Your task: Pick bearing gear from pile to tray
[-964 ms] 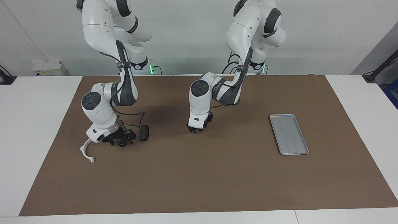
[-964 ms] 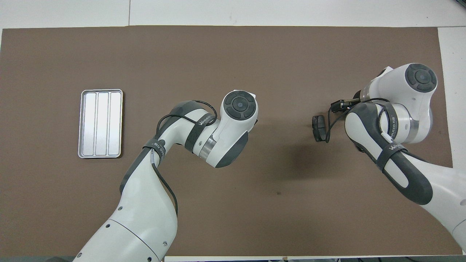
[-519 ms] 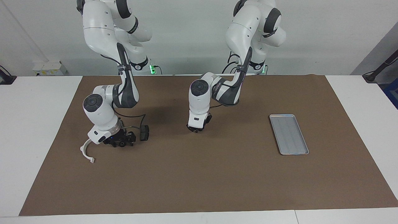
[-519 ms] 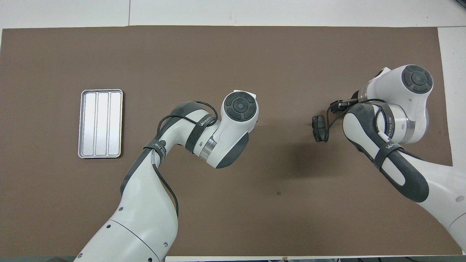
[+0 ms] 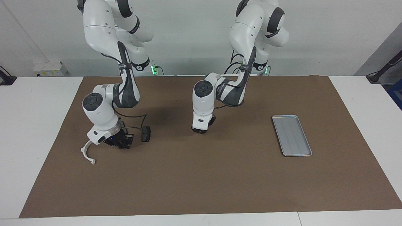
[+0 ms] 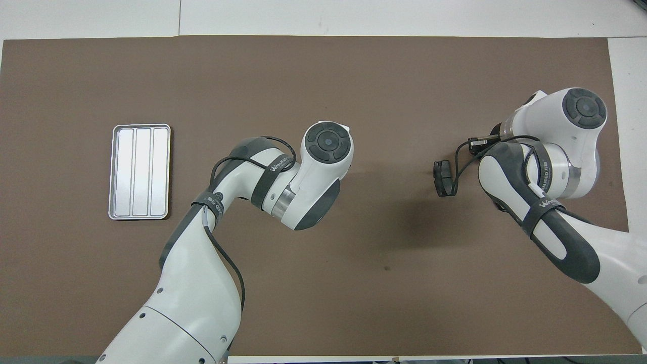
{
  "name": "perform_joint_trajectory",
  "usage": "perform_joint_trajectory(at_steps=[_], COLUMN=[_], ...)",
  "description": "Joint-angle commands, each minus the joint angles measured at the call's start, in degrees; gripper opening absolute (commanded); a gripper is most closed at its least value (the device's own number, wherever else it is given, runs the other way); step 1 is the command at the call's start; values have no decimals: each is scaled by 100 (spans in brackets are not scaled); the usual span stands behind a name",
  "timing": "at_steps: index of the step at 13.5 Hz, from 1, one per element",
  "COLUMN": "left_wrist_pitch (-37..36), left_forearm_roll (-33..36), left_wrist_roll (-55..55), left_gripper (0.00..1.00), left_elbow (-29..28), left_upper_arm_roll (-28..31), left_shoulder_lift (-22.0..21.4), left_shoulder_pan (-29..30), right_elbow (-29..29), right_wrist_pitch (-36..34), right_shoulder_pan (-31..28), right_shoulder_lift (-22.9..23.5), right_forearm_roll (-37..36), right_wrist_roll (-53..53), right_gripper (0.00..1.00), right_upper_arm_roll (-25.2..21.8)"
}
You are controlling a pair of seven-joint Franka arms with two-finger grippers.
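Observation:
The pile lies toward the right arm's end of the mat. It shows a white curved plastic arc [image 5: 86, 153] and one dark grey brake-pad plate [image 5: 145, 134], which also shows in the overhead view [image 6: 443, 177]. My right gripper [image 5: 122, 144] is low over the pile, between the arc and the plate. No black ring shows; its hand covers that spot. My left gripper [image 5: 201, 131] hangs low over the middle of the mat. The silver tray [image 5: 292, 135] lies toward the left arm's end and holds nothing; it also shows in the overhead view [image 6: 140, 172].
A brown mat [image 5: 201, 182] covers the table, with white table surface [image 5: 34, 131] at both ends. In the overhead view both wrists hide their own grippers. A cable loops from the right wrist next to the brake-pad plate.
The right gripper has closed its fingers over the pile. A small black ring seen by its fingers earlier no longer shows. The left gripper has moved slightly toward the tray.

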Motion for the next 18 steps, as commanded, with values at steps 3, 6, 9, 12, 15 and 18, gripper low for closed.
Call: perform_joint_trajectory(at_steps=[3, 6, 9, 12, 15, 18], left_wrist_pitch=[-861, -898, -845, -933, -793, -146], left_forearm_roll=[75, 66, 66, 66, 66, 66], left_wrist_roll=[886, 1948, 3179, 4225, 5262, 5766], left_gripper=[0, 0, 0, 0, 0, 0], left_elbow=[-227, -928, -1414, -1484, -2046, -2362], left_upper_arm_roll=[15, 15, 15, 15, 15, 15], left_shoulder_lift=[-745, -1403, -1696, -1766, -2117, -2171], left_shoulder_pan=[720, 1300, 1915, 2521, 3084, 3455], right_elbow=[703, 1633, 2670, 2753, 2481, 2016], right_wrist_pitch=[-580, -1613, -2906, -3094, -3077, -2622], right_shoulder_pan=[-31, 197, 889, 1996, 2954, 3448], right_shoulder_lift=[-43, -131, -149, -201, -403, -439], right_forearm_roll=[-32, -32, -23, -172, -181, -190], right_wrist_roll=[-7, 413, 1727, 3626, 5130, 5836], right_gripper=[0, 0, 0, 0, 0, 0], right_upper_arm_roll=[19, 54, 81, 72, 81, 81])
